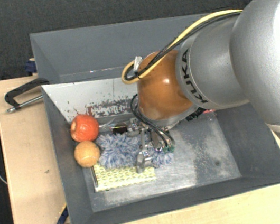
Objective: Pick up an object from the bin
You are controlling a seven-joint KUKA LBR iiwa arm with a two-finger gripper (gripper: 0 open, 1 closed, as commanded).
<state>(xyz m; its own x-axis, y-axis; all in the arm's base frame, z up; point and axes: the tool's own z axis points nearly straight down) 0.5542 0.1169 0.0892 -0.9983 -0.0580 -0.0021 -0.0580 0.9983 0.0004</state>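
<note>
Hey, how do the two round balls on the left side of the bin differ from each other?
Colour: the red-orange ball is a bright red-orange, while the tan ball is a pale yellowish tan. Place: the red-orange ball lies higher in the view, and the tan ball lies just below it, beside the blue fluffy cloth. Both are round, similar in size, and sit near the bin's left wall.

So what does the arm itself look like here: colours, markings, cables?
Thick, rounded silver-grey links form the arm, with dark KUKA lettering on the link nearest the wrist. A glossy, rounded orange cover sits at the wrist; a yellow cable runs over it, black alongside. The gripper is a small cluster of dark and metallic parts.
</note>
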